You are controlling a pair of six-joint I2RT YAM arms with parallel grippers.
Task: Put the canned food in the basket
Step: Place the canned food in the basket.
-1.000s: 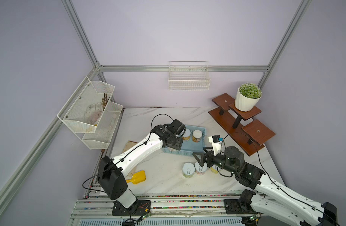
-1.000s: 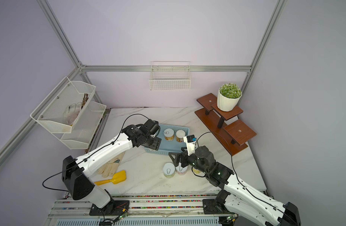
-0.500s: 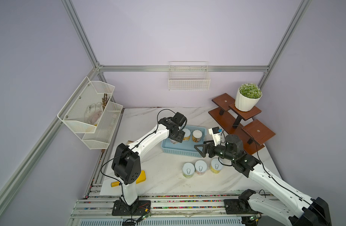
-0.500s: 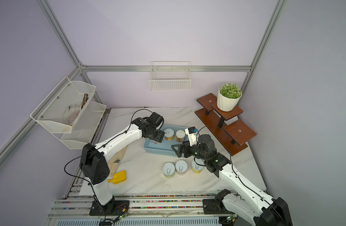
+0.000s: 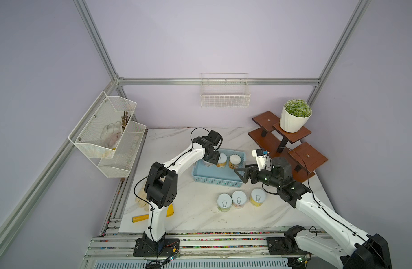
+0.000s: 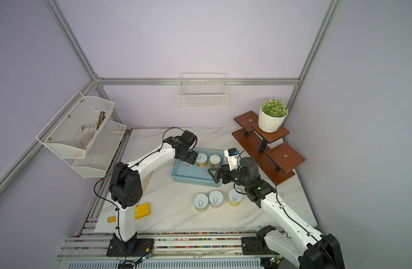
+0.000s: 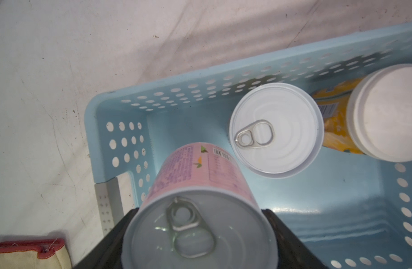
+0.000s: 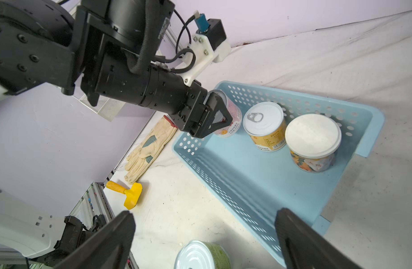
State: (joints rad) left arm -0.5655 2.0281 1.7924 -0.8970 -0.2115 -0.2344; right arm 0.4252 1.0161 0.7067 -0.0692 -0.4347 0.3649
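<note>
I have the left gripper (image 5: 211, 160) clamped on the pink can (image 7: 195, 177), with the jaws across its sides just under the lid. It sits low inside the basket (image 5: 218, 184), in the far corner on the left arm's side. The can is tilted with the gripper, pull-tab up, just beside the yellow pull-tab can (image 5: 221, 160), and the white-topped can (image 5: 234, 160) comes next along the same far wall. In the right wrist view its base looks at or very close to the basket floor, but I cannot tell whether it touches. I judge this step to be the set-down. It depends on the can's axis being vertical at release and on the jaws opening without knocking the yellow neighbour. My right gripper (image 5: 241, 174) hangs wide open and empty by the basket's near right corner, pointing in over it. The three cans on the table (image 5: 239, 199) stand in a row in front of the basket's near wall, below and behind those jaws, and the right arm is clearly nearer to them.
</note>
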